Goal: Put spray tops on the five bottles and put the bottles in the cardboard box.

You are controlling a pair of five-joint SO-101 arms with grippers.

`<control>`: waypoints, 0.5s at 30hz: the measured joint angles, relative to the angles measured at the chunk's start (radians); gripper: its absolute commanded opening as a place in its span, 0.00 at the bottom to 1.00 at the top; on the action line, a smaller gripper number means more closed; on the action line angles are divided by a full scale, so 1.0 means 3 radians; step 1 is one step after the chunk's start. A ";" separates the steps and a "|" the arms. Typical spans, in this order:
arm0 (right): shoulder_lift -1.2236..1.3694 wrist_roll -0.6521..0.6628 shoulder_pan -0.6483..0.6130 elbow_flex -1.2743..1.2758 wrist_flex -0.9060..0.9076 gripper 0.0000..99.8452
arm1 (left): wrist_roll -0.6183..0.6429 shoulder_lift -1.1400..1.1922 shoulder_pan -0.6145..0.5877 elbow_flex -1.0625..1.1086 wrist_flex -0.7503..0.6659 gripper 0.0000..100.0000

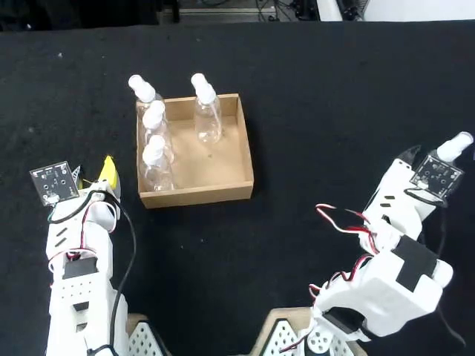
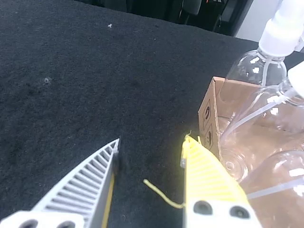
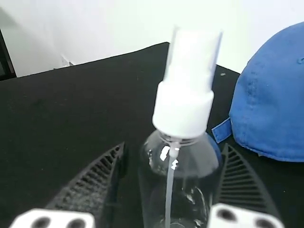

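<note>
The cardboard box (image 1: 215, 167) stands left of centre and holds several clear bottles (image 1: 208, 119) with white spray tops, three along its left wall and one at the back. My left gripper (image 2: 151, 141) is open over bare cloth just outside the box's left wall (image 2: 209, 111), with nothing between its grey and yellow fingers. At the far right, my right gripper (image 3: 173, 146) is part open around another clear bottle (image 3: 178, 190) with a white spray top (image 1: 454, 146). Its black fingers sit on either side of the bottle's body.
Black cloth covers the table (image 1: 312, 96). A blue cap (image 3: 270, 114) lies just beyond the bottle at my right gripper, by the table's right edge. The right arm's red and white cables (image 1: 349, 222) loop over the cloth.
</note>
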 measured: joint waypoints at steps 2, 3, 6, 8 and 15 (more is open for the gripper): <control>0.0000 0.0036 0.0000 0.0000 0.0000 0.26 | 0.0000 0.0000 0.0000 0.0000 0.0000 0.19; 0.0000 0.0036 0.0000 0.0000 0.0000 0.27 | 0.0000 0.0000 0.0000 0.0000 0.0000 0.19; 0.0000 0.0056 0.0000 0.0000 0.0000 0.33 | 0.0000 0.0000 0.0000 0.0000 0.0000 0.19; 0.0000 0.0056 0.0000 0.0000 0.0000 0.35 | 0.0000 0.0000 0.0000 0.0000 0.0000 0.19; 0.0000 0.0056 0.0000 0.0000 0.0000 0.32 | 0.0000 0.0000 0.0000 0.0000 0.0000 0.19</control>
